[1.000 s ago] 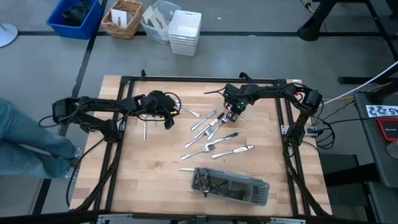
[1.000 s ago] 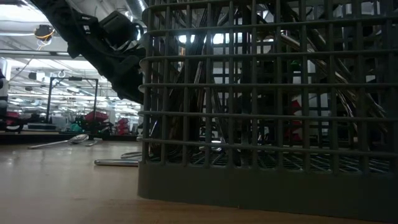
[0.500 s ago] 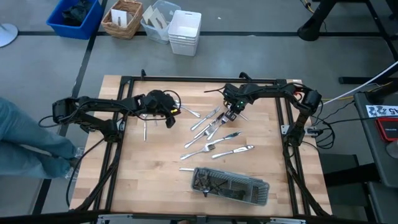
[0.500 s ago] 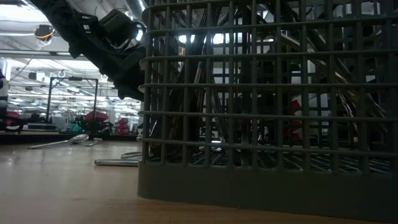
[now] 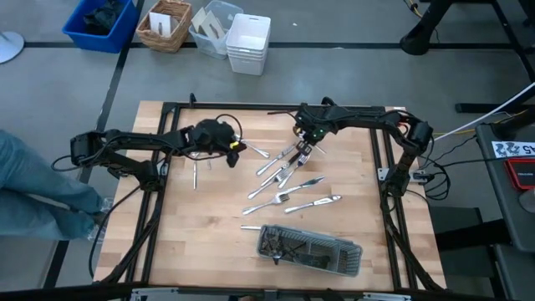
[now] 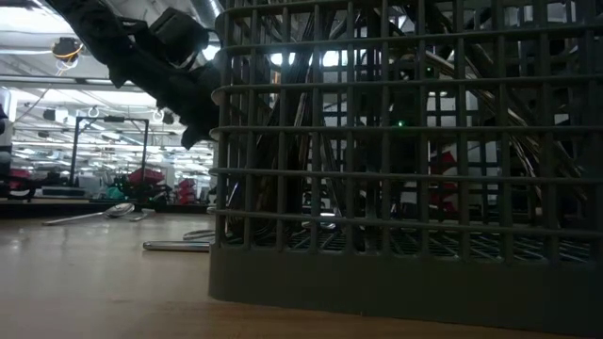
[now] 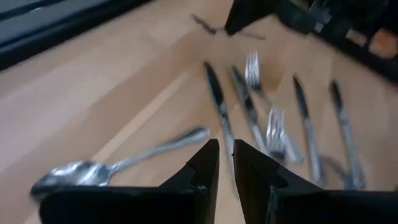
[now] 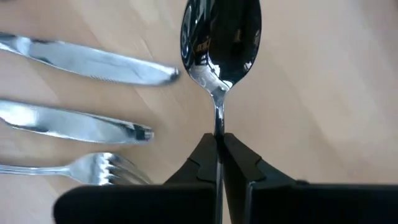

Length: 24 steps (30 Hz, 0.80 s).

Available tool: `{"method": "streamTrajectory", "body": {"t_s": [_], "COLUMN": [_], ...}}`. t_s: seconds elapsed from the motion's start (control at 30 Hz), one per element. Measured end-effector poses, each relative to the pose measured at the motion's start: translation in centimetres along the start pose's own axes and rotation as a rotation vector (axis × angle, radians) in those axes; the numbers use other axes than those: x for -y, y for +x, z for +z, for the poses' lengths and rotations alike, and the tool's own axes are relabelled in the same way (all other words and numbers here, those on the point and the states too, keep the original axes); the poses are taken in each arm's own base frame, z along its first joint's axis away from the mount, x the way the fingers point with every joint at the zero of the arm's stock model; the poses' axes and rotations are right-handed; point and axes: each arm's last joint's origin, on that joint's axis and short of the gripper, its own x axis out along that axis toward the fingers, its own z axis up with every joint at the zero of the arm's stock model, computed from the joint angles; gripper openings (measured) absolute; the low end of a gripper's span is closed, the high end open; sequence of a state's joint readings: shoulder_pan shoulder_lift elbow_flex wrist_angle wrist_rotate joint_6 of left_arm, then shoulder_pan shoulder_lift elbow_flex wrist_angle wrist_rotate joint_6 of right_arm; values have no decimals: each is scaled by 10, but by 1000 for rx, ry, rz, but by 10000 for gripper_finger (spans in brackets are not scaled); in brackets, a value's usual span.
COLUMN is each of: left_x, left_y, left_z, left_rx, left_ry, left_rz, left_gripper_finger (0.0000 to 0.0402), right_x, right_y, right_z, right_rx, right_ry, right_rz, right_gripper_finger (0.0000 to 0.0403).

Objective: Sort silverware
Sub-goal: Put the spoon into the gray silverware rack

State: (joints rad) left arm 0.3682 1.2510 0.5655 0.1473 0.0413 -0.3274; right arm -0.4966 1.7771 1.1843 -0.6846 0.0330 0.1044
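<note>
Loose silverware (image 5: 288, 180), forks, knives and spoons, lies on the wooden table's middle. The dark grey mesh tray (image 5: 311, 248) sits near the front edge with pieces inside and fills the low view (image 6: 405, 169). My right gripper (image 5: 304, 151) stands over the far end of the scatter, shut on a spoon (image 8: 221, 37). My left gripper (image 5: 233, 150) hovers left of the scatter with its fingers (image 7: 208, 165) nearly together and nothing between them. A spoon (image 7: 118, 165) lies on the wood just beyond it. My right gripper pinches the spoon's handle (image 8: 219, 127), just behind the neck of the bowl, between its two fingertips. The fingers come from above, pointing steeply down, and lie along the handle. The bowl (image 8: 221, 37) sticks out beyond the fingertips. Whether it still touches the wood, I cannot tell.
Two knives (image 8: 87, 62) and a fork (image 8: 81, 168) lie right beside the held spoon. Beyond the table's far edge stand a blue bin (image 5: 100, 21), a wicker basket (image 5: 165, 25) and a white tub (image 5: 248, 42). A person's leg in jeans (image 5: 33, 192) is at the left.
My right gripper has risen and drawn a little toward the table's far left. My left gripper has risen a little and rolled about its own axis.
</note>
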Motion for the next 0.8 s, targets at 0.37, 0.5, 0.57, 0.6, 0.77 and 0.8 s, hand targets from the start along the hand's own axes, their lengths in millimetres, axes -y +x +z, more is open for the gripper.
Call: {"method": "streamTrajectory", "body": {"t_s": [0.37,0.5,0.57,0.6,0.77,0.8], "left_x": [2,5,8,10,20,22], "left_y": [0,0,0,0,1,2], "left_z": [7,6,5,4,1,0], "left_rx": [69,67,63,62,57,59], "left_ry": [-78,-3,43,67,117,121], "left_rz": [-27,-33,-44,-50,-85,-93], "left_gripper_finger": [40,40,41,41,41,41], "right_x": [-53,-74,-84,-88,-109,-112], "right_y": [-24,-32,-35,-36,-40,-40], "right_z": [13,13,12,12,10,10], "right_rx": [93,139,161,174,250,264], "right_ry": [-187,-272,-308,-325,-384,-400], "right_rz": [-3,-64,-96,-112,-135,-132], "right_gripper_finger": [7,9,9,8,9,9]}}
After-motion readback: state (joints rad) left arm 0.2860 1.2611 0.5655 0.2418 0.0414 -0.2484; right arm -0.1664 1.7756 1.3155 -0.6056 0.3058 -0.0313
